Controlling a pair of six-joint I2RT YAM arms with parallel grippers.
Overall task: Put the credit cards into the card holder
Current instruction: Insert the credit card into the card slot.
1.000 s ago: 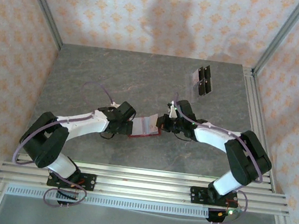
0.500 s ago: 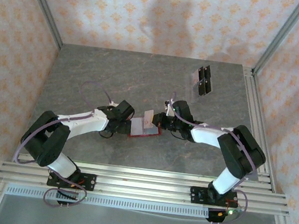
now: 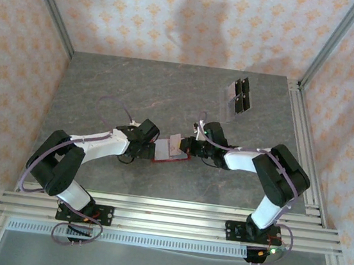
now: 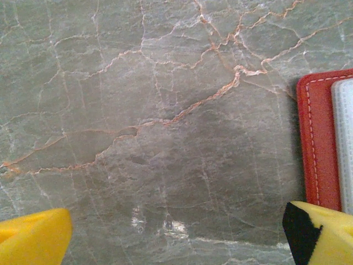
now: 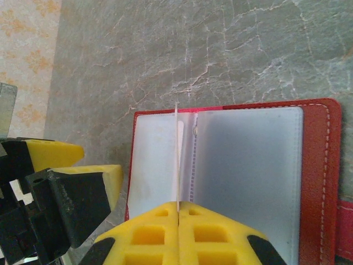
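Observation:
The card holder lies open on the table, red outside with a grey lining. My right gripper is shut on a thin credit card, seen edge-on and standing upright over the holder's left-hand page near the fold. In the top view this card sits tilted above the holder, in front of my right gripper. My left gripper is open just left of the holder's red edge, with bare table between its yellow fingertips. More dark credit cards lie at the back right.
A metal rail borders the marble table on the right, and slotted rails run along the near edge. Patterned walls close in the back and sides. My left gripper's yellow fingers sit close beside the holder in the right wrist view.
My right gripper has carried the card slightly left and lower over the open holder, and the card's tilt has changed. The left gripper has stayed open beside the holder.

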